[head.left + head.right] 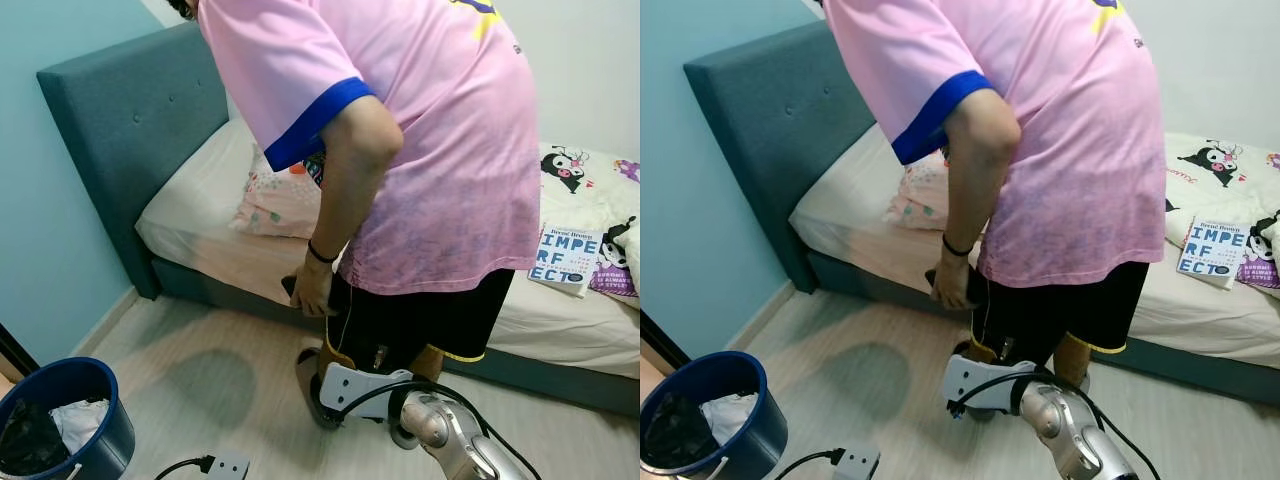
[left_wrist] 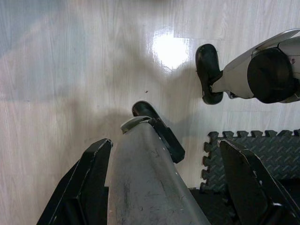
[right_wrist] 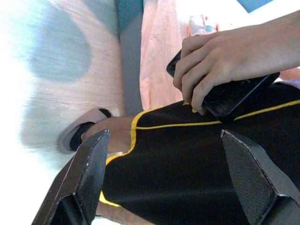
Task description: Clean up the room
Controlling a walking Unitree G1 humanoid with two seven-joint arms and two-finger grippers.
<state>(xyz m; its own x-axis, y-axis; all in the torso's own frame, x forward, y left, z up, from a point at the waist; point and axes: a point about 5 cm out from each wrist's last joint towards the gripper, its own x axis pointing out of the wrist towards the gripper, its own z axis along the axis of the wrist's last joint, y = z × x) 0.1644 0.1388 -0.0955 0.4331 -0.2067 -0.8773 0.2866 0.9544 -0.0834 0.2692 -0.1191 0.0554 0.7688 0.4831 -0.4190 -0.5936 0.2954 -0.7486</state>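
A person (image 1: 430,130) in a pink shirt and black shorts bends over right in front of me, beside the bed (image 1: 220,250). Their hand (image 1: 312,290) grips a flat black object (image 3: 234,96). My right arm (image 1: 440,425) reaches low toward their legs. In the right wrist view my right gripper (image 3: 165,136) is open, its fingers spread wide before the black shorts and just below that hand. My left gripper (image 2: 166,144) hangs open over the wood floor, above my own leg. A blue bucket (image 1: 112,440) with crumpled white and black items stands on the floor at the lower left.
A book (image 1: 566,258) and cartoon-print bedding (image 1: 575,170) lie on the bed's right part, a pink pillow (image 1: 280,200) near the teal headboard (image 1: 130,120). A white part of my left arm with its cable hangs over the floor. A black foam mat (image 2: 276,150) lies beside my foot (image 2: 208,72).
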